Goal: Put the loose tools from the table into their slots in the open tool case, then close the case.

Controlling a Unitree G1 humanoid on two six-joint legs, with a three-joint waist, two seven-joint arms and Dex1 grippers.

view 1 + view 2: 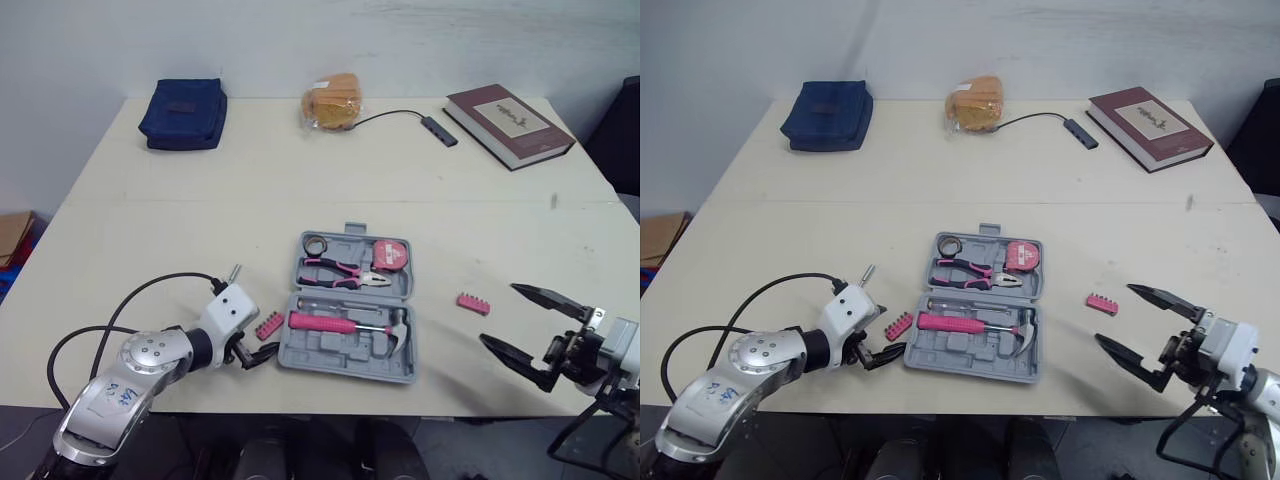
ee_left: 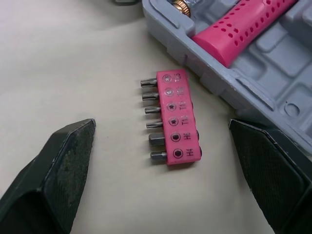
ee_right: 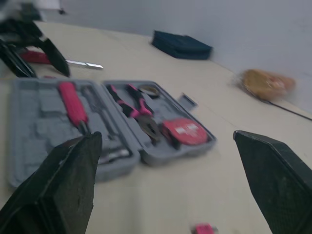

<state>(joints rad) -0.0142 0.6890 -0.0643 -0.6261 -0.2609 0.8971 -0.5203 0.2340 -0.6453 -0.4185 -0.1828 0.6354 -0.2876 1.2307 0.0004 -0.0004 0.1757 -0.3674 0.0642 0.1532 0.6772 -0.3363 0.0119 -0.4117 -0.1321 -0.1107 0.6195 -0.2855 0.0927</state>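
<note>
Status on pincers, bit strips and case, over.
Left pincer open, aimed at pink bit strip left of tool case. Right pincer open, short of second bit strip. Case open, both strips loose. Nothing between.

The left arm (image 1: 125,385) has silver-grey casing, a blue handwritten marking, looped black cables (image 1: 160,280) and a white wrist block (image 1: 228,310). The right wrist (image 1: 620,345) is white. Both arms have black tapered fingers (image 1: 545,297).
</note>
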